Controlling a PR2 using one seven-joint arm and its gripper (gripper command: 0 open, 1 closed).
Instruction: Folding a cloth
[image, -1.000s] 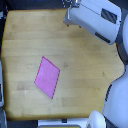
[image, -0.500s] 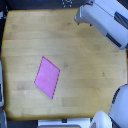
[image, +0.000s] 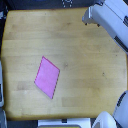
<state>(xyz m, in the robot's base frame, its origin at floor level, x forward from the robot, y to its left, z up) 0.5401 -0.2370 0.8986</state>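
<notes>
Cloth: pink-magenta cloth (image: 47, 76) lying flat, looking folded over, corners pointing like a diamond.
Table: wooden tabletop (image: 85, 55).
Gripper: gripper (image: 88, 17) at far edge (too blurred; opening unreadable), well apart from cloth.

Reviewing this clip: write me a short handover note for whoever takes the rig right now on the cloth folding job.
Pincer: the arm sits at the top of the exterior view's right, over the table's far corner; its pincer tips are too blurred to tell open from shut, and nothing is visibly held.
Cloth: pink-magenta sheet lying flat on the wooden table, turned like a diamond, toward the exterior view's lower left, well apart from the arm.
Done: the cloth looks folded over.
Left: only finish drawing the arm back; the fold looks done.
</notes>
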